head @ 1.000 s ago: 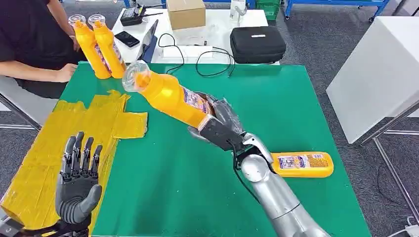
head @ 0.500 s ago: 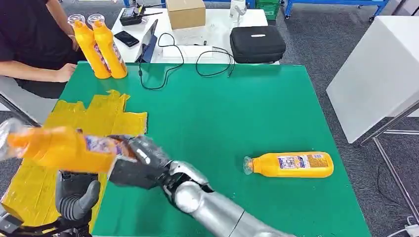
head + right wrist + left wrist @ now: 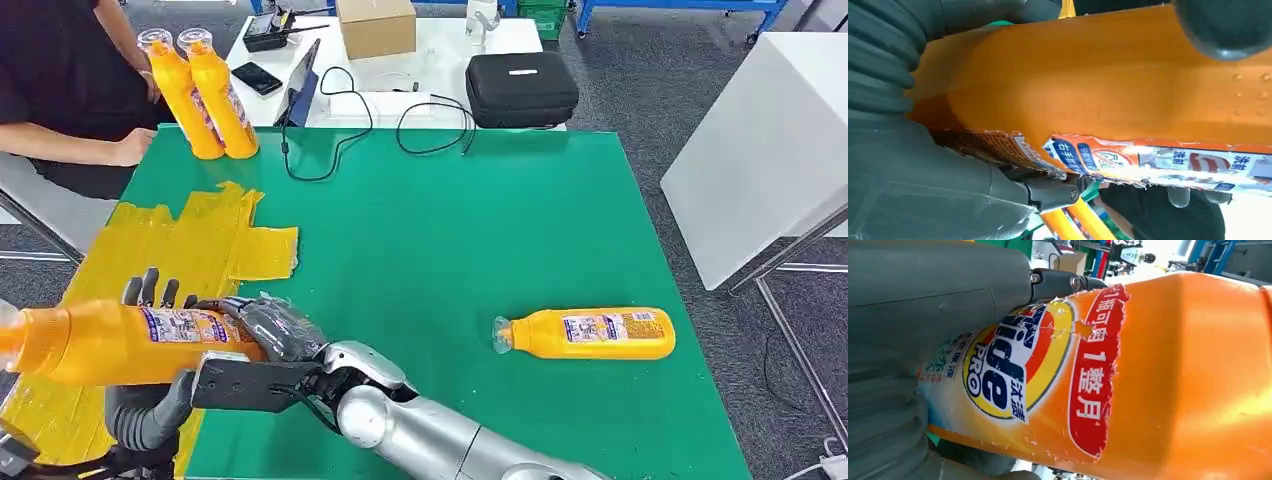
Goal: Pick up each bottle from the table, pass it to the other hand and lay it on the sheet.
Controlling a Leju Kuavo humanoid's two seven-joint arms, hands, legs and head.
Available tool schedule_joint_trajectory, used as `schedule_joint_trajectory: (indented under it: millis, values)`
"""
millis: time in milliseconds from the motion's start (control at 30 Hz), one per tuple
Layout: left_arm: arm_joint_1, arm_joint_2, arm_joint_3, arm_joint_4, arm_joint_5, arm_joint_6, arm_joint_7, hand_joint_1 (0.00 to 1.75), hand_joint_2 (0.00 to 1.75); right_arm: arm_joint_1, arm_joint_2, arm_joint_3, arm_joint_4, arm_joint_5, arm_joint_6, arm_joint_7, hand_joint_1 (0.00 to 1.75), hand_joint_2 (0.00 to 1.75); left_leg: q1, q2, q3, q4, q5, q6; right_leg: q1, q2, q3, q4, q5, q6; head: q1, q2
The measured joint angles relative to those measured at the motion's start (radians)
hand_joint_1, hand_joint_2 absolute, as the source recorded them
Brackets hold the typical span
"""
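Right hand (image 3: 268,335) clamped around base end of orange bottle (image 3: 110,342), carried level across to the left over yellow sheet (image 3: 215,240). Bottle body stretches away from right hand toward table edge, cap end furthest out. Left hand (image 3: 150,400) directly beneath and behind bottle, fingertips visible above its far side, thumb curving up on near side; label close against left palm in left wrist view, but hand still open, not gripping the bottle. Green table (image 3: 450,230) extends ahead and to the right of both hands.

Judged step: handover, bottle delivered into left hand, release not yet made. Next move calls for firm closure of left hand on bottle body, then opening of right hand and withdrawal clear, then lowering onto sheet below. Risk noted: premature release before left hand bears the weight, with drop or roll off near edge.

Second bottle (image 3: 588,334) lying on its side on table, well to the right of right hand, awaiting pickup. Two upright bottles (image 3: 205,95) far ahead of left hand, beside a seated person (image 3: 60,90).
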Motion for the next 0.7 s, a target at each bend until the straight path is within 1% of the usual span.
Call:
schedule_joint_trajectory:
  millis: [133, 467, 500, 700]
  values:
    - [0.001, 0.000, 0.001, 0.000, 0.000, 0.000, 0.000, 0.00, 1.75, -0.004, 0.000, 0.006, 0.006, -0.001, 0.004, -0.003, 1.75, 1.75, 0.000, 0.000, 0.000, 0.000, 0.000, 0.000, 0.000, 0.000, 0.000, 0.000, 0.000, 0.000, 0.000, 0.000]
    - [0.019, 0.000, 0.019, 0.000, 0.002, 0.001, -0.011, 0.00, 1.75, -0.007, 0.000, 0.075, 0.006, -0.027, 0.007, 0.006, 1.75, 1.75, 0.000, 0.000, 0.000, 0.000, 0.000, 0.000, 0.000, 0.000, 0.000, 0.000, 0.000, 0.000, 0.000, 0.000]
    - [0.022, 0.000, 0.021, 0.000, 0.002, 0.001, -0.011, 1.75, 1.75, -0.007, 0.000, 0.080, 0.006, -0.028, 0.008, 0.006, 1.75, 1.75, 0.000, 0.000, 0.000, 0.000, 0.000, 0.000, 0.000, 0.000, 0.000, 0.000, 0.000, 0.000, 0.000, 0.000]
    - [0.039, 0.000, 0.023, 0.000, -0.020, 0.009, -0.031, 1.75, 1.75, -0.004, 0.000, 0.117, 0.014, -0.042, 0.007, 0.018, 1.75, 1.75, 0.000, 0.000, 0.000, 0.000, 0.000, 0.000, 0.000, 0.000, -0.001, 0.000, 0.000, 0.000, 0.000, 0.000]
